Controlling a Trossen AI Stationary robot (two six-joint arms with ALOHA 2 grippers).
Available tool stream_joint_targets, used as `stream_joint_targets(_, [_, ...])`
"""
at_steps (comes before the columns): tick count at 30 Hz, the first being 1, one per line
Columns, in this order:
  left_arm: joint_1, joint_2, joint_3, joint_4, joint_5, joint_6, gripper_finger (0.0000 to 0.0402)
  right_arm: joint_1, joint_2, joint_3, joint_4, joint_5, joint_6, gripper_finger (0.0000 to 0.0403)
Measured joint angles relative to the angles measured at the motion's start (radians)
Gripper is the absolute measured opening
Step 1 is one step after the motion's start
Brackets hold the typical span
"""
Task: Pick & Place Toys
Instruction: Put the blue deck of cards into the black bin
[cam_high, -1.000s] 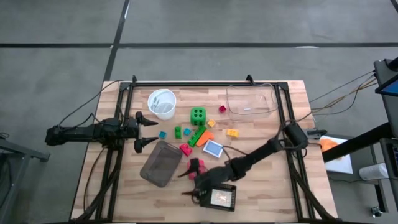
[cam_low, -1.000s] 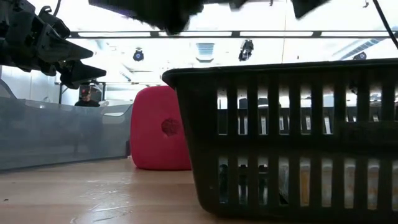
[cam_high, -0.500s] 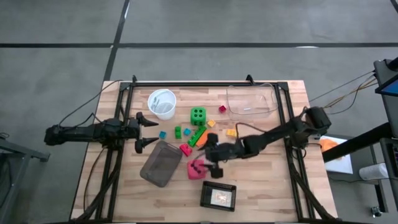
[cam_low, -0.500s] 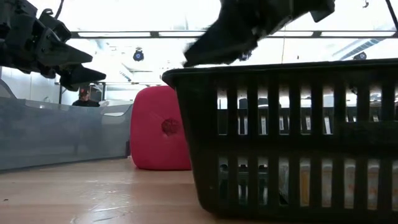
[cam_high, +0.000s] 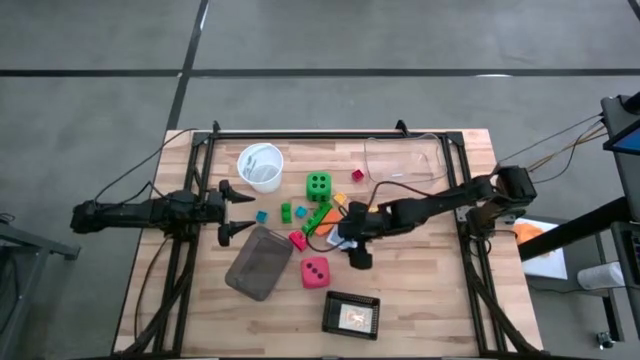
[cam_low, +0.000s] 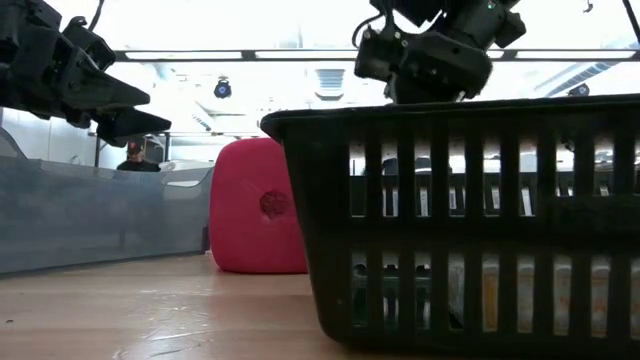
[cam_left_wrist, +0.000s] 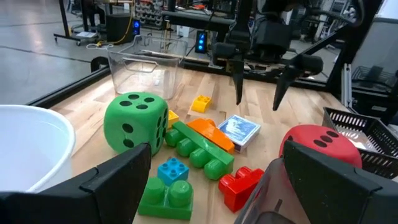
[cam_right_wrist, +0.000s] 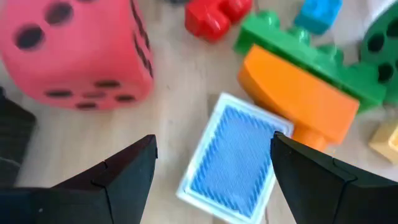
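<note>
The toys lie mid-table: a green die (cam_high: 318, 185), a pink-red die (cam_high: 315, 271), a long green brick (cam_high: 317, 218), an orange brick (cam_right_wrist: 298, 93), a red brick (cam_high: 298, 240), a yellow brick (cam_high: 373, 212) and small green and blue bricks (cam_left_wrist: 168, 183). My right gripper (cam_right_wrist: 212, 146) hangs open, pointing down over a blue-patterned card box (cam_right_wrist: 233, 158) beside the orange brick, touching nothing. My left gripper (cam_high: 235, 210) waits open at the table's left, level, facing the toys.
A black slatted basket (cam_high: 351, 313) stands near the front edge. A flat grey tray (cam_high: 258, 262) lies left of the pink-red die. A white bowl (cam_high: 260, 165) and a clear plastic box (cam_high: 403, 162) stand at the back. Bare wood shows at the right front.
My right gripper has swung from beside the basket toward the far edge, past the pink-red die, and now hangs over the card box. It has tipped from nearly level to pointing steeply down. The die has stayed where it was.
</note>
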Motion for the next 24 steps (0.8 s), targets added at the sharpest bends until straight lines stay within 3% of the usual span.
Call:
stream_joint_targets(13, [0.000,0.000,-0.001,0.001,-0.004,0.004,0.0362,-0.012,0.000,0.010,-0.071,0.059,0.005,0.0305])
stream_joint_targets(21, [0.000,0.000,-0.001,0.001,-0.004,0.004,0.0362,-0.034,0.000,0.066,-0.161,0.004,0.031,0.0306])
stream_joint_targets(24, [0.000,0.000,-0.001,0.001,-0.004,0.004,0.0362,-0.040,0.006,0.072,-0.168,-0.005,0.038,0.0324])
